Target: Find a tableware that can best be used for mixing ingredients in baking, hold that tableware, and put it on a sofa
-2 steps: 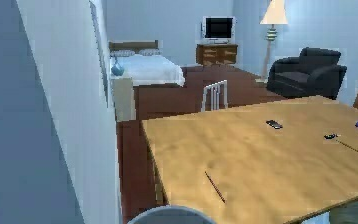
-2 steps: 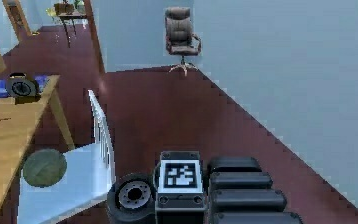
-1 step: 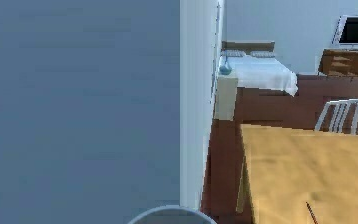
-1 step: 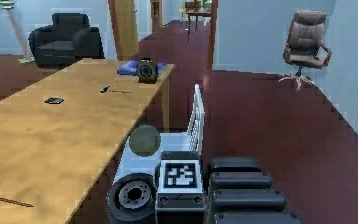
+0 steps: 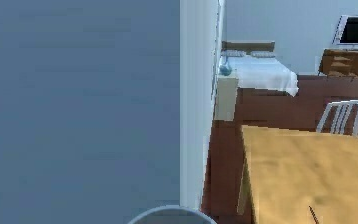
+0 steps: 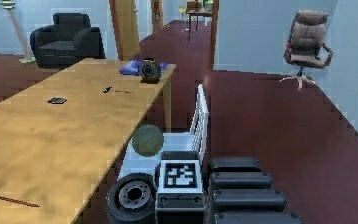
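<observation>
A round grey-green bowl-like thing (image 6: 147, 140) shows at the near edge of the long wooden table (image 6: 57, 140). Right below it is my gripper (image 6: 141, 168), with its dark round body left of the white marker square (image 6: 182, 178) on the arm. The round thing sits at the gripper's far end with the tabletop behind it, so I cannot tell whether the gripper holds it. A dark armchair (image 6: 67, 40) stands beyond the table at the arm side view's upper left.
A blue and dark object (image 6: 147, 70), a small dark item (image 6: 57, 100) and a red pencil (image 6: 17, 200) lie on the table. A white chair (image 6: 199, 120) stands beside it. A brown office chair (image 6: 307, 45) is far right. Ahead: blue-grey wall (image 5: 82, 100), bed (image 5: 259, 72), table corner (image 5: 307, 170).
</observation>
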